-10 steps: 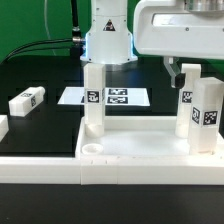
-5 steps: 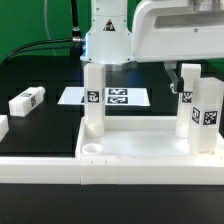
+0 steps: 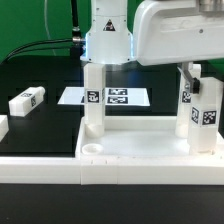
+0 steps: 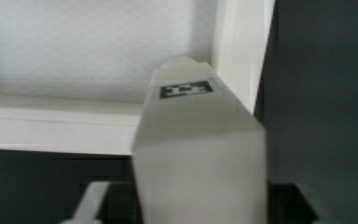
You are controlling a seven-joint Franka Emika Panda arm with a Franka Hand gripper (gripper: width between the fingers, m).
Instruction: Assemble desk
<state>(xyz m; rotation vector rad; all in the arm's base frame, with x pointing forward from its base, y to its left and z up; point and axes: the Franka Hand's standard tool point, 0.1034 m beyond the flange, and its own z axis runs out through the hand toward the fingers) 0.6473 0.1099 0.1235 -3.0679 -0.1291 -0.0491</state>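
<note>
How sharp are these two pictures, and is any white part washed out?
Exterior view: fairly sharp but low in detail; the white arm housing and the tabletop aren't washed out, their edges clear. Wrist view: the leg close to the lens is soft and featureless, its tag blurred; the tabletop behind it looks grainy.

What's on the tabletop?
Three upright legs: a lone leg on the exterior view's left, a near leg and a far leg on its right. The gripper covers the far leg's upper sides.
</note>
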